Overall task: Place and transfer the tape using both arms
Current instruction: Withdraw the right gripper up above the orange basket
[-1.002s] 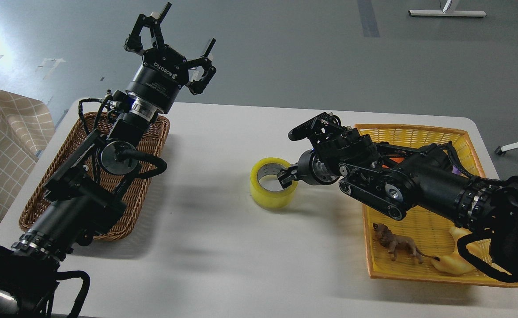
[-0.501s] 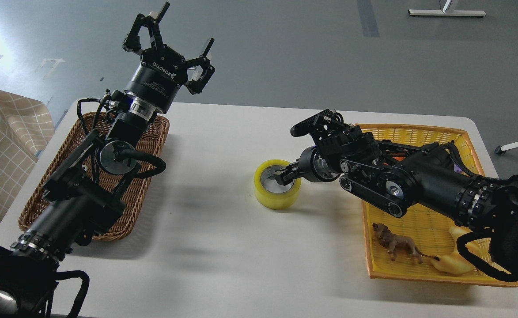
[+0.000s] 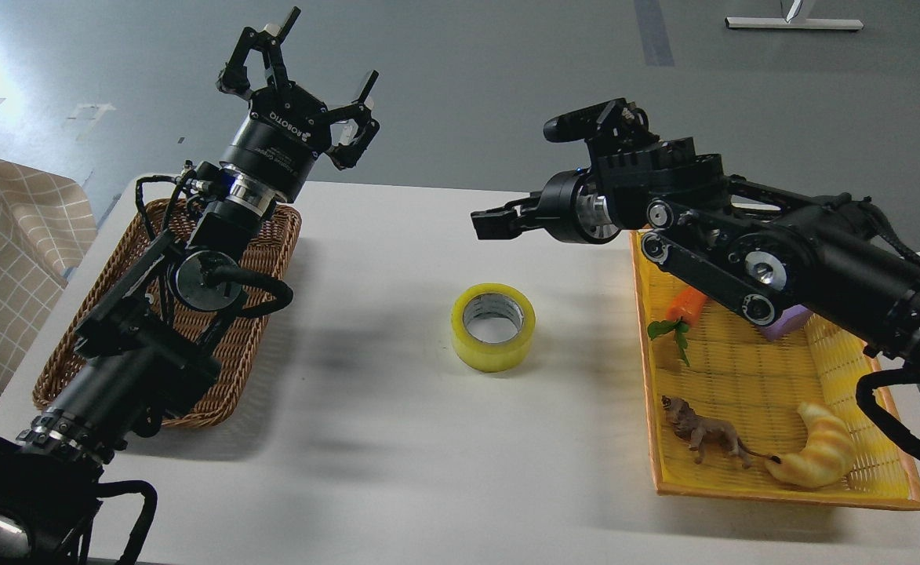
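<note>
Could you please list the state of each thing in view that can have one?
tape: flat on the table, hole up, free of both grippers.
left gripper: open, empty, raised above the brown basket.
right gripper: empty, raised above the tape; open or shut unclear.
brown basket: no contents visible.
yellow basket: holds a carrot, lion, croissant and purple block.

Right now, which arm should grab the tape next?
Probably the left. The tape sits free mid-table; the right gripper hangs above it, empty. The left gripper is open, and its basket looks empty.
</note>
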### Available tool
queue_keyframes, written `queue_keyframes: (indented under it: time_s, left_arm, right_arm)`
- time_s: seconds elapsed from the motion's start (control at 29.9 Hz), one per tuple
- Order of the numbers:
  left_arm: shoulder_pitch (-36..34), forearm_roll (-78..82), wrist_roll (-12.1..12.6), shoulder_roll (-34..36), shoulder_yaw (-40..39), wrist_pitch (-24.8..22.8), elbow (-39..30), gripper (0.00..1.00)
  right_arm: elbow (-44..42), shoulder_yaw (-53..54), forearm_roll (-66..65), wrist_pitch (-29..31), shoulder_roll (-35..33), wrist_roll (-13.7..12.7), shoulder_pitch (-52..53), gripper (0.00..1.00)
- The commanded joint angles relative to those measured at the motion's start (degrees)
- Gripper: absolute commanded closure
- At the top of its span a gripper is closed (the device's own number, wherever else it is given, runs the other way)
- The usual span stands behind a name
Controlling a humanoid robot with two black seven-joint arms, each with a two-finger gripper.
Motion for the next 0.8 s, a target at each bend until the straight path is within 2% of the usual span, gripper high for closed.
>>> queue_keyframes:
  time_s: [0.0,0.13,0.23,0.27,0.33,0.47,0.57,0.74,0.77]
  left_arm:
    - [-0.2,-0.1,0.0,0.0,-0.1,0.0,0.0,0.02]
    - [-0.4,0.2,0.0,0.2,0.1,0.0,0.1,0.02]
    - [-0.4,0.4,0.1,0.3,0.4,0.0,0.1,0.02]
    - [-0.4,0.5,0.1,0.3,0.5,0.0,0.1,0.02]
    - [-0.4,0.5,0.1,0.3,0.8,0.0,0.1,0.02]
    - [-0.6,0.9,0.8,0.4,1.1,0.0,0.1,0.02]
    - [-0.7,0.9,0.9,0.6,1.2,0.0,0.1,0.02]
    - [-0.8,1.0,0.9,2.1,1.2,0.0,0.1,0.02]
    - [-0.8,1.0,0.9,2.1,1.2,0.0,0.1,0.02]
  right_arm:
    - [2.7,5.3,0.1,0.0,-3.4,0.0,-2.8,0.01]
    - [6.0,18.4,0.1,0.0,-6.3,0.0,-7.8,0.01]
    - [7.7,33.5,0.4,0.0,-5.9,0.0,-14.8,0.01]
    - [8.5,40.3,0.5,0.0,-5.2,0.1,-17.5,0.01]
    - [9.2,46.9,0.7,0.0,-3.7,0.1,-20.1,0.01]
    - [9.5,64.1,6.5,0.0,4.0,0.6,-25.9,0.01]
    - [9.4,67.6,12.8,0.0,5.2,0.7,-27.1,0.01]
    - [9.1,69.0,33.6,0.0,5.2,0.6,-27.5,0.01]
    - [9.1,69.0,33.6,0.0,5.2,0.6,-27.5,0.01]
